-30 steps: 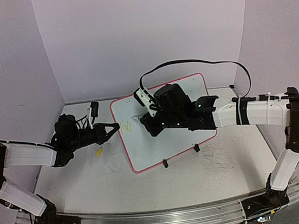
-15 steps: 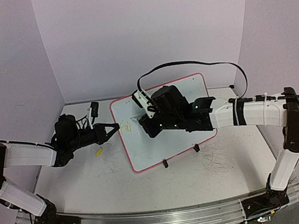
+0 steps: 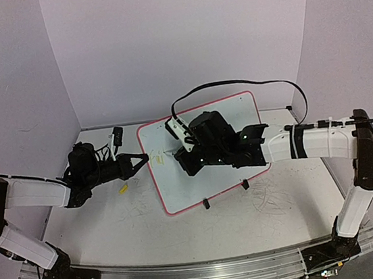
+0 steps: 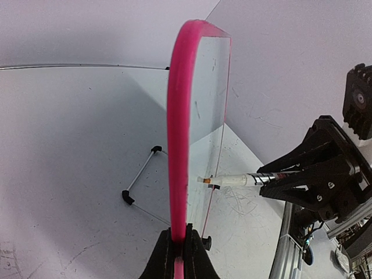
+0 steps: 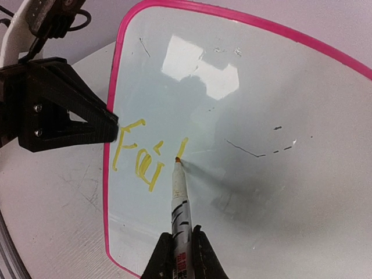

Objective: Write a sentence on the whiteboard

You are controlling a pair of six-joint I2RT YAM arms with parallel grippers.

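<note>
Whiteboard (image 3: 179,188) stands in the middle of the table (image 3: 114,216) on two black feet (image 3: 206,204) at its near edge. It leans back, so its face looks up and toward the arms. Its long axis runs left to right, with the right end a little farther off. The left gripper (image 3: 144,158) is pinched shut on the pink rim (image 4: 177,116) at the board's left edge. The right gripper (image 3: 183,157), reaching in from the right, is clamped on a marker (image 5: 179,209). The marker's long axis points left into the face, and its tip touches just right of the yellow letters (image 5: 139,157). Only a few letters sit near the left end. I judge the next strokes lie rightward along the long axis, across the bare face toward the far right corner.
</note>
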